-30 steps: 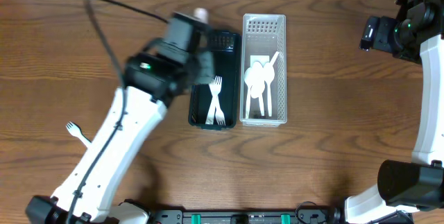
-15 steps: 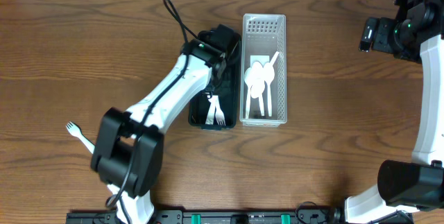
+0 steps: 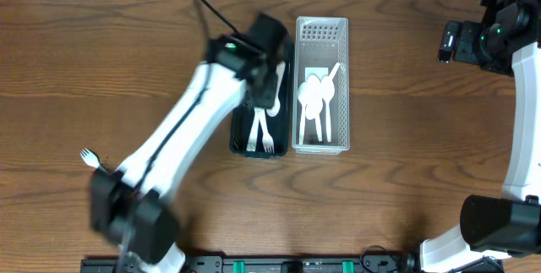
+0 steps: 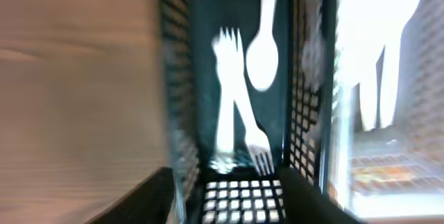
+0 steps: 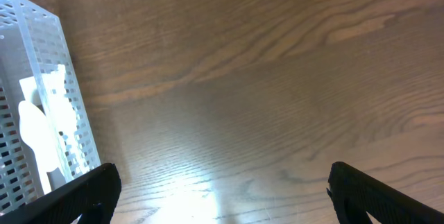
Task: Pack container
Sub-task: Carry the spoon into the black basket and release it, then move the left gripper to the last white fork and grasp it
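A black mesh basket (image 3: 237,139) holds two white forks (image 3: 260,133) and a white spoon (image 3: 276,87). My left gripper (image 3: 270,53) hangs over its far end, open and empty. In the left wrist view the forks (image 4: 229,92) and the spoon (image 4: 262,57) lie on the black basket's floor (image 4: 243,195), ahead of my open fingers (image 4: 229,182). A white mesh basket (image 3: 321,30) beside it holds several white spoons (image 3: 317,95). One white fork (image 3: 93,161) lies loose on the table at the far left. My right gripper (image 3: 452,40) is open and empty over bare wood (image 5: 225,182).
The two baskets stand side by side, touching, at the table's middle back. The white basket (image 5: 35,57) shows at the left edge of the right wrist view, with spoons (image 5: 38,134) in it. My left arm (image 3: 169,146) crosses the table diagonally from the front left.
My left arm has swung and straightened while its gripper stayed over the black basket. A white spoon now lies in the black basket next to the forks. The right arm has not moved.
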Robot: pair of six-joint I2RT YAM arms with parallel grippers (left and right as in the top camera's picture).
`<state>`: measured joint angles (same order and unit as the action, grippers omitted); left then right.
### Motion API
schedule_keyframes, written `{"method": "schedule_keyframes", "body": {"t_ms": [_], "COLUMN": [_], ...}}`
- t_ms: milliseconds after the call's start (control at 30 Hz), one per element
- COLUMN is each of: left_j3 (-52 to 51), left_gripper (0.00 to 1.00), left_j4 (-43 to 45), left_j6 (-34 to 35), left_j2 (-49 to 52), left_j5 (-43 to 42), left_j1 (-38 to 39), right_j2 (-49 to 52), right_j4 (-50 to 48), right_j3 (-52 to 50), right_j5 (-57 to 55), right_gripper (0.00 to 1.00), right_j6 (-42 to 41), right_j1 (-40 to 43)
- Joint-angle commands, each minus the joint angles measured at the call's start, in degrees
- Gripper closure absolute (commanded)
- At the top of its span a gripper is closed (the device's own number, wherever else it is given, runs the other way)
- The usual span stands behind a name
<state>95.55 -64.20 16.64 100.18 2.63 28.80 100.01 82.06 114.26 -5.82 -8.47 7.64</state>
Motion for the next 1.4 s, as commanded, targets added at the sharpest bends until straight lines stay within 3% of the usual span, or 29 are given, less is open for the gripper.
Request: {"method": "schedule_keyframes", "body": {"t_ms": [0,133,367,533,733,933,1167,1367], "left_j3": [2.86,2.84,0.33,-9.31,-23.21,-30.56,-30.84,-30.84], "left_gripper": [0.37,0.32,0.26,0.23,0.18,0.15,0.14,0.14], "left_j4": [-2.75,-8.66,-14.56,-7.32,5.27,13.68,18.62,23.39], "left_j6": [-1.29,2.54,7.67,7.65,7.65,4.39,2.34,-3.96], "left_j2": [-9.22,-16.09,-20.37,-19.74,-17.18,-9.35,1.77,5.70], "left_j5": [10.75,14.86,14.78,10.80,3.23,-0.94,-1.22,-3.74], "left_j1": [-3.30,-12.68,-37.27,-51.34,-62.29,-68.30,-68.63,-68.63], "right_j2": [0.02,0.02,0.02,0.02,0.02,0.02,0.02,0.02], "right_j4": [-0.11,-0.15,-0.66,-0.87,-0.74,-0.70,-0.26,0.00], "right_j3": [0.11,0.11,0.11,0.11,0.11,0.11,0.11,0.11], "right_j5": [-0.17,-0.17,-0.17,-0.17,-0.15,-0.17,-0.13,0.07], "right_gripper": [0.01,0.01,0.01,0.01,0.01,0.01,0.01,0.01], "right_j6": [0.94,1.49,1.92,1.95,2.84,2.80,2.71,1.64], "right_j1": [0.33,0.33,0.33,0.33,0.33,0.33,0.33,0.33]}}
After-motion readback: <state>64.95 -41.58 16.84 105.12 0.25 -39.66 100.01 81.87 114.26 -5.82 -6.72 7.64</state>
